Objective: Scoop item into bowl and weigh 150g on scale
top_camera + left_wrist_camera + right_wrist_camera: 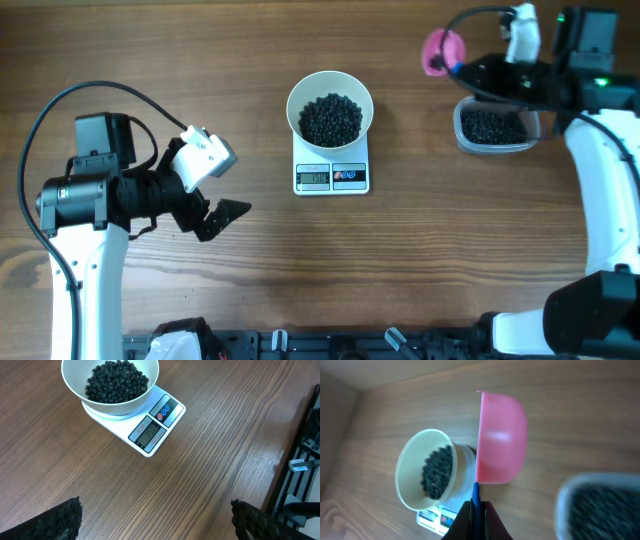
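At mid-worktop (450, 260), the bowl (120, 408) of black beads (330, 118) sits on the scale (332, 178), its display showing a number. The right gripper (476, 507) is clamped on the pink scoop (441, 50) near a bead-filled clear tub (495, 148). The left gripper (222, 185) gapes, empty.

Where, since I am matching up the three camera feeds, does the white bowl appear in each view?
Overhead: the white bowl is top centre, standing on the scale.
Left wrist: the bowl is upper left of centre, cut by the top edge.
Right wrist: the bowl is lower left, seen tilted, left of the pink scoop.
Shared landmark: the scale under the bowl, only its edge showing in the right wrist view.
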Robot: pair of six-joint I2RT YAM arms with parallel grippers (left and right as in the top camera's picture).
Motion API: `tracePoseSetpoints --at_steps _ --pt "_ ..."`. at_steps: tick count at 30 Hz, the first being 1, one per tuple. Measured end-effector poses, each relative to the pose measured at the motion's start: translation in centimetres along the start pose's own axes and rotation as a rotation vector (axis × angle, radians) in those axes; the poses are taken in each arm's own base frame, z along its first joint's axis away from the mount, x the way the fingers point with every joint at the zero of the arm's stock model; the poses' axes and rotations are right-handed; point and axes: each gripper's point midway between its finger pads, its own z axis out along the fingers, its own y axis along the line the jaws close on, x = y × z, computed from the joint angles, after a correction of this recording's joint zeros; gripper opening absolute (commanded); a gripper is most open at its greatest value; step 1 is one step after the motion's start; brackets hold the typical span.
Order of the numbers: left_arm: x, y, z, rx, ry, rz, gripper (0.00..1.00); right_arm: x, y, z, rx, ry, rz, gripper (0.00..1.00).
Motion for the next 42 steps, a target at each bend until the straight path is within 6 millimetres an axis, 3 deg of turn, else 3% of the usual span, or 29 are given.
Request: tracePoseSetpoints --at_steps 5,9,13,23,30,42 --pt "0.0 0.0 0.0 0.000 0.000 0.000 1.00 2.1 -4.3 -2.0 0.106 0.061 0.044 0.04" --pt "0.0 0.0 0.0 0.000 0.000 0.000 1.00 4.9 -9.0 -3.9 0.337 0.183 -0.012 0.04" --pt "0.0 0.0 0.0 0.000 0.000 0.000 1.00 4.5 -12.4 -5.5 0.542 0.209 -0.108 0.04" --pt "0.0 0.0 0.0 0.000 0.000 0.000 1.00 4.9 -14.8 -7.4 0.725 0.264 -0.134 0.04" --pt "0.0 0.0 0.0 0.000 0.000 0.000 1.00 4.6 -13.4 -6.3 0.728 0.281 -0.189 0.04" --pt "0.0 0.0 0.0 0.000 0.000 0.000 1.00 5.1 -13.5 -6.7 0.765 0.315 -0.205 0.04"
